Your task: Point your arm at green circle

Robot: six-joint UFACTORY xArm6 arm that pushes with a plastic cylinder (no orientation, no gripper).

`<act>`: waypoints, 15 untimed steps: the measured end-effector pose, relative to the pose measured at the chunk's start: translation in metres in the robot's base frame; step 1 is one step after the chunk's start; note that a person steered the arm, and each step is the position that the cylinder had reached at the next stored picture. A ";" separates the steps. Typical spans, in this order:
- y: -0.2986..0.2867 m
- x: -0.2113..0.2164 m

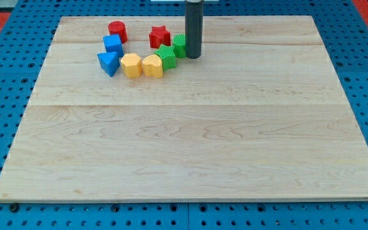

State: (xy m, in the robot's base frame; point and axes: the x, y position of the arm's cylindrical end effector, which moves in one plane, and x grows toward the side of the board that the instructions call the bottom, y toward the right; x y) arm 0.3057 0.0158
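Observation:
The green circle (179, 45) lies near the view's top, partly hidden behind my rod. My tip (192, 57) rests on the board right beside it, touching or nearly touching its right side. A green star-like block (167, 55) sits just left of the circle.
A red star (160, 36) and a red cylinder (117, 30) lie at the view's top. A blue cube (112, 44) and a blue triangle (108, 62) lie at the left. A yellow hexagon (131, 65) and a yellow heart-like block (152, 66) sit beside them. The wooden board (190, 140) lies on a blue pegboard.

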 end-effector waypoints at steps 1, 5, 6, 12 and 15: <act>0.000 -0.026; 0.108 0.103; 0.108 0.103; 0.166 -0.020; 0.030 -0.038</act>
State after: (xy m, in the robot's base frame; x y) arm 0.2674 0.0460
